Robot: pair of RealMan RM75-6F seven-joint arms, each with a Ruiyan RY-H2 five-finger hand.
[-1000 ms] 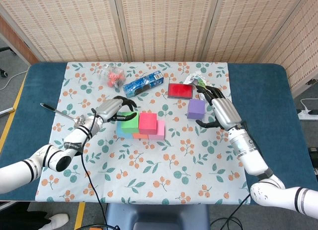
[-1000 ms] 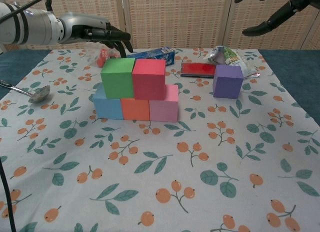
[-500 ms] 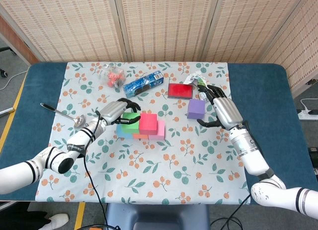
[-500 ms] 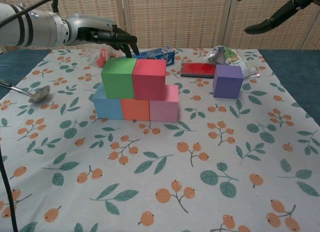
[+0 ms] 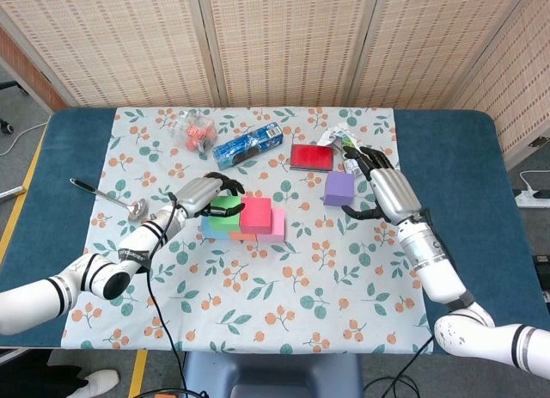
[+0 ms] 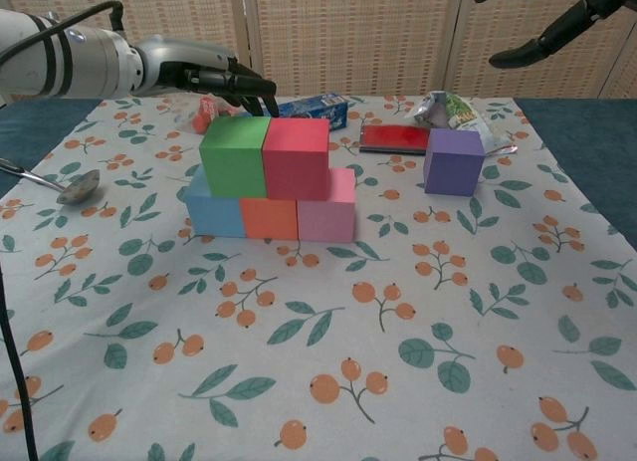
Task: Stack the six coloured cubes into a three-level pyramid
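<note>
Head view: purple cube (image 5: 339,187) sits alone right of the five-cube stack (image 5: 245,217). My right hand (image 5: 385,192) hovers beside it, fingers spread, empty.

Chest view: left hand (image 6: 204,75) hovers above the green cube (image 6: 234,154), fingers extended, holding nothing. The purple cube looks light and rigid; I would grasp opposite side faces.

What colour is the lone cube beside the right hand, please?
Purple; the chest view shows it best.

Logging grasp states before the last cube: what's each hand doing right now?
Left hand: open, empty, fingers spread above the green cube.
Right hand: open, empty, beside the purple cube, no contact visible.
</note>
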